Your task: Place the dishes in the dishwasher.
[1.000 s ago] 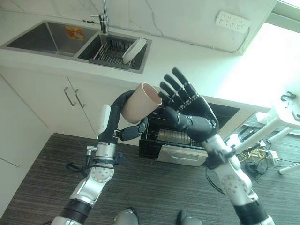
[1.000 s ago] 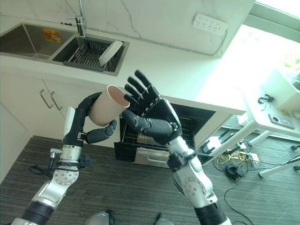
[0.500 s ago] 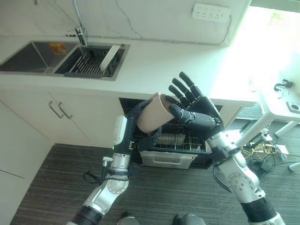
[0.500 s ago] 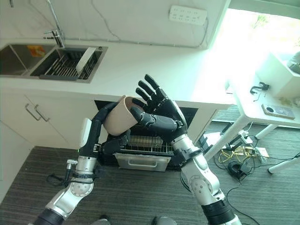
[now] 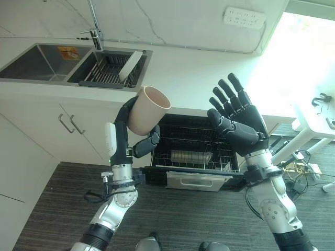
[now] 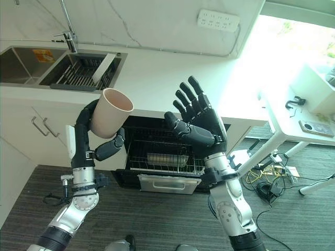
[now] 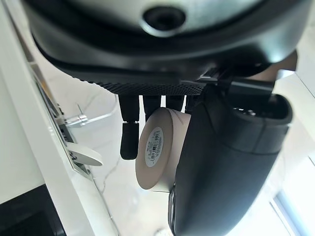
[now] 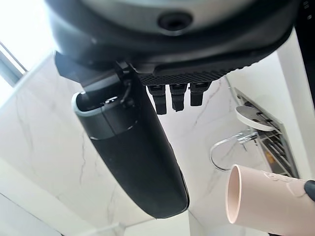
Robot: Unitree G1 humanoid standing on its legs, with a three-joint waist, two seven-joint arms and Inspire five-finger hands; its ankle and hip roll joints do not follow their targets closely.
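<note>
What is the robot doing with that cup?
The robot is holding a pink cup up in its left hand, fingers curled round it. Its right hand is raised beside it, open and holding nothing. Below them the dishwasher is open with its rack pulled out. A white plate stands in the sink's drying rack.

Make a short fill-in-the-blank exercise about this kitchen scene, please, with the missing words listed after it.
1. The beige cup is held by the robot's ____ hand.
2. The right hand has its fingers ____.
3. The white plate leans in the rack inside the ____.
4. The dishwasher door is ____.

Missing words: left; open; sink; open
</note>
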